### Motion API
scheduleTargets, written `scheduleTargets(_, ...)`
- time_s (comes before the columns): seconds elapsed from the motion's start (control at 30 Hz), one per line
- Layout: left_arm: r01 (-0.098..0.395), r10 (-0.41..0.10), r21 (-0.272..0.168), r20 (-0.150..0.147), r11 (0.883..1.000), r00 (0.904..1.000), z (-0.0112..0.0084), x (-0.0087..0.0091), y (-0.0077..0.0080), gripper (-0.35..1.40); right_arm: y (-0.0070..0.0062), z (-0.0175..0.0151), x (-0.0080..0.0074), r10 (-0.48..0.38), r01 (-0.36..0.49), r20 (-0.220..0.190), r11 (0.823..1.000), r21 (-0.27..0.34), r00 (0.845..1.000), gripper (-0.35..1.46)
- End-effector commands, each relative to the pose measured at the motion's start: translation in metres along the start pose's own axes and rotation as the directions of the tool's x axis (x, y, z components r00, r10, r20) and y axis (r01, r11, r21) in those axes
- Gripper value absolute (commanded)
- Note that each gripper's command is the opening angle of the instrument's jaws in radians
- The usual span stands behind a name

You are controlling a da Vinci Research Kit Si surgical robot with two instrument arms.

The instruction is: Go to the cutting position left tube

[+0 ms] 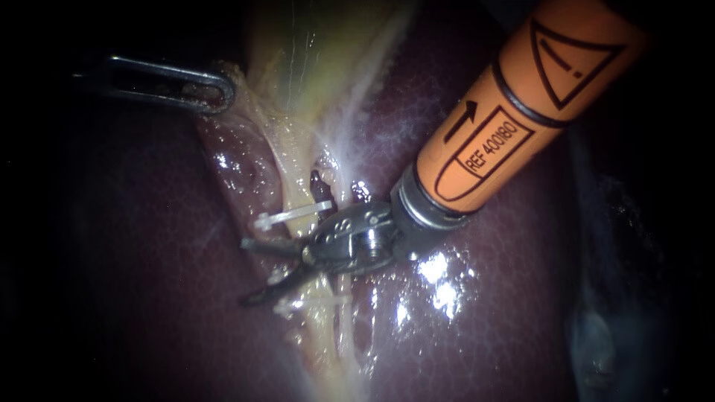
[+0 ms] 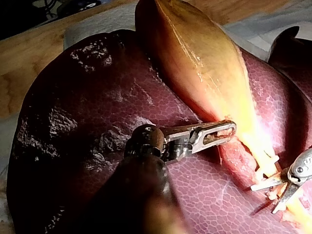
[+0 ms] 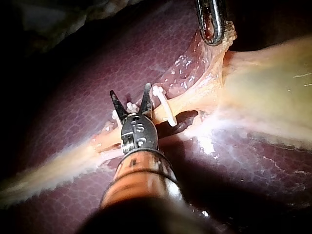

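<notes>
A pale yellow tube [image 1: 296, 186] runs down from the gallbladder [image 1: 305, 67] across the dark liver [image 1: 149, 260]; it is the left of two strands. A white clip [image 1: 290, 217] crosses it, and a second white clip [image 1: 305, 303] sits lower. My right instrument [image 1: 244, 272], on an orange shaft from the upper right, holds its two thin blades open astride the tube between these clips. In the right wrist view the open blades [image 3: 130, 92] straddle the tube beside a clip [image 3: 163, 109]. My left instrument [image 1: 220, 93] is shut on the tissue at the gallbladder's neck and holds it taut.
A whitish strand [image 1: 350, 134] runs to the right of the tube. In the left wrist view the gallbladder [image 2: 204, 63] lies along the liver [image 2: 73, 107], with a wooden bench [image 2: 29, 53] and a pale cloth behind. Wet glare shines beside the right instrument's wrist.
</notes>
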Motion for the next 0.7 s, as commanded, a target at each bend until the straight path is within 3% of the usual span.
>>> scheduleTargets(0.03,-0.003,0.003,-0.001,0.0,1.0,1.0,0.0,0.0,0.0,-0.35,-0.0001,-0.0001,0.0001,0.001,-0.001,-0.005,1.0,0.0,1.0,1.11)
scheduleTargets(0.2,-0.003,0.003,-0.003,0.001,1.0,1.0,-0.0003,0.0001,0.0,-0.35,-0.0009,-0.0021,0.0012,0.004,-0.003,-0.025,1.0,0.01,1.0,1.21)
scheduleTargets(0.4,-0.002,0.002,-0.001,0.0,1.0,1.0,-0.0005,-0.0001,0.0001,-0.35,-0.0019,-0.0066,0.0019,0.026,-0.025,-0.029,0.999,0.033,0.999,1.13)
scheduleTargets(0.53,-0.002,0.002,0.0,0.0,1.0,1.0,-0.0006,-0.0001,0.0001,-0.35,-0.0018,-0.009,0.0013,0.064,-0.063,-0.029,0.997,0.044,0.997,1.06)
scheduleTargets(0.7,-0.002,0.002,0.001,-0.001,1.0,1.0,-0.0008,-0.0001,0.0001,-0.35,-0.001,-0.0097,-0.0005,0.11,-0.109,-0.027,0.993,0.045,0.994,1.06)
